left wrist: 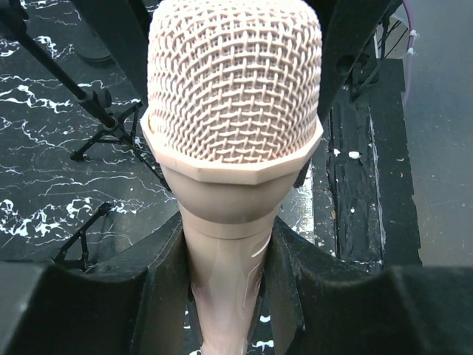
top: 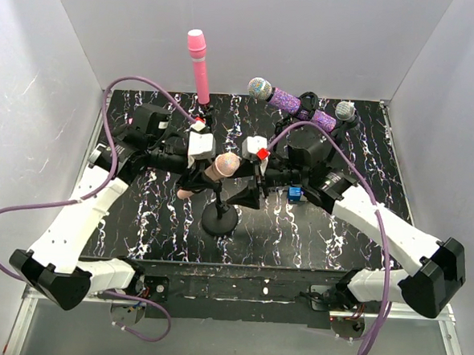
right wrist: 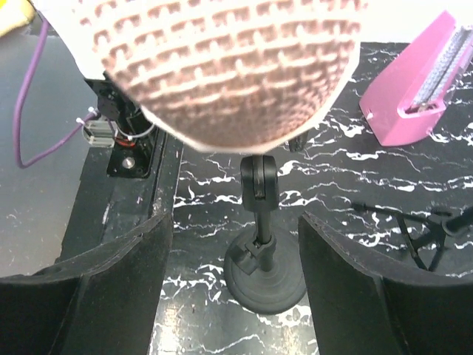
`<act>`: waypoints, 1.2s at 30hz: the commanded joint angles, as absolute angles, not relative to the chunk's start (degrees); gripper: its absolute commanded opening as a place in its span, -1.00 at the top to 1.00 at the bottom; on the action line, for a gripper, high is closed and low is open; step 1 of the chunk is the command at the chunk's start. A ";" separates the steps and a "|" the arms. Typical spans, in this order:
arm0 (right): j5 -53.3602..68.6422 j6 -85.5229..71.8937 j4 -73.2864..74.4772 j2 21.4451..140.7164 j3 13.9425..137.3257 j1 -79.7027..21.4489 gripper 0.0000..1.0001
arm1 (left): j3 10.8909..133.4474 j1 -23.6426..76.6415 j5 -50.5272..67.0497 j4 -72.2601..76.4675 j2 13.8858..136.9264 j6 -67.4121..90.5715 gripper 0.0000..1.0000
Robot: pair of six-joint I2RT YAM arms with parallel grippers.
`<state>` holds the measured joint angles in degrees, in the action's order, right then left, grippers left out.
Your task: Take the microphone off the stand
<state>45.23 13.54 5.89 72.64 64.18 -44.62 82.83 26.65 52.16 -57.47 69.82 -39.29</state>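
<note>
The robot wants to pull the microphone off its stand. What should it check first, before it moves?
1. Left hand shut on the peach microphone: ok, its fingers press both sides of the handle.
2. Grip sits on the handle, below the mesh head: ok.
3. Right hand open and holding nothing: ok. In its own view the fingers are apart, with the stand seen between them.
4. Stand upright on its round base: ok.
5. Microphone out of the stand's clip: cannot tell, because the mesh head hides the top of the clip.
</note>
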 commanded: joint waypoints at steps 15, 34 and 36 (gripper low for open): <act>44.83 2.82 -13.44 80.33 64.25 -48.69 -0.01 | 81.65 26.72 55.20 -54.32 65.13 -41.75 1.00; 33.93 5.97 -9.49 75.32 57.75 -48.78 0.97 | 84.72 26.63 45.27 -49.30 61.96 -34.01 1.00; 32.88 6.59 -8.53 75.06 57.74 -48.78 0.97 | 86.74 26.63 44.13 -50.71 62.14 -34.36 1.00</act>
<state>37.41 4.56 -12.62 76.88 59.02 -49.50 79.35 27.05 46.09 -52.49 65.06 -34.20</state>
